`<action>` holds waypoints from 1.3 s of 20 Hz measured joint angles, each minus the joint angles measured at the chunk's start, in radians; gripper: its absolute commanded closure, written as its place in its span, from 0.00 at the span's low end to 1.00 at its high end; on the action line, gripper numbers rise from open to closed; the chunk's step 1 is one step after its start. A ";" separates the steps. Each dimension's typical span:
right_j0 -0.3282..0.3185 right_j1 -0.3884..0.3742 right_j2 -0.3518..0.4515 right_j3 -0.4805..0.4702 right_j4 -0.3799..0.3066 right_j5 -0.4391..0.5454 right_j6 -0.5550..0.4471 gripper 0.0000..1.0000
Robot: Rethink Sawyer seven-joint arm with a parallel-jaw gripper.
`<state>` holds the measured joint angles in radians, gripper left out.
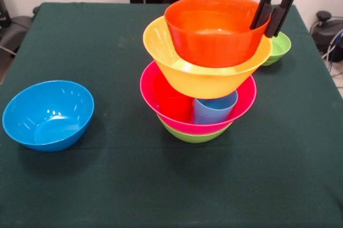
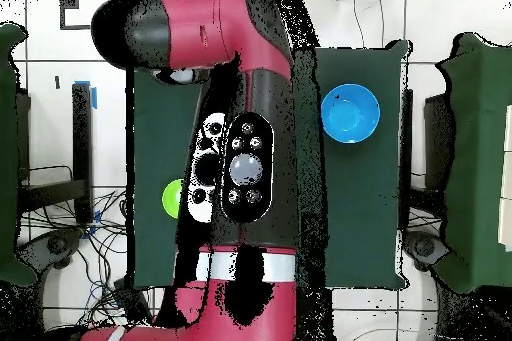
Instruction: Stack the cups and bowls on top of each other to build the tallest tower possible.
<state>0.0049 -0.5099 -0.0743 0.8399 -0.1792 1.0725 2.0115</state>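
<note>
Clearly, in the front view the tower (image 1: 201, 72) stands near the middle of the dark green surface (image 1: 107, 185): a green bowl (image 1: 194, 135) at the bottom, a pink bowl (image 1: 244, 102) in it, then a red cup (image 1: 171, 102) and a light blue cup (image 1: 214, 110) side by side inside the pink one, and on these a yellow-orange bowl (image 1: 206, 80), with an orange bowl (image 1: 211, 32) held in the air above it. These are glossy thin plastic pieces, so I judge them light, stiff and slippery; the best hold is a pinch on the rim wall, and the yellow-orange bowl can slide easily because it rests only on two cups. The end effector (image 1: 272, 9) comes down from the upper right, and its two black fingers (image 1: 263, 8) stand close together at the right rim of the orange bowl, as if they pinch its wall, with only a narrow gap between them. A blue bowl (image 1: 48, 114) lies apart on the left, and a small green bowl (image 1: 278, 48) waits behind the tower. In the overhead view the red and black arm (image 2: 240, 147) covers the tower completely; only the blue bowl (image 2: 350, 114) and an edge of the small green bowl (image 2: 172, 199) show, and the end effector is hidden there.
</note>
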 measured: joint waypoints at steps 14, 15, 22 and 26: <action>0.000 -0.016 -0.027 0.077 0.000 -0.024 0.000 1.00; 0.000 -0.016 -0.030 0.079 0.000 -0.024 0.000 1.00; 0.000 -0.018 -0.035 0.092 0.000 -0.024 0.000 1.00; 0.000 -0.027 -0.035 0.127 0.001 -0.024 0.000 1.00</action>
<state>0.0049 -0.5372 -0.1094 0.9671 -0.1786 1.0483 2.0115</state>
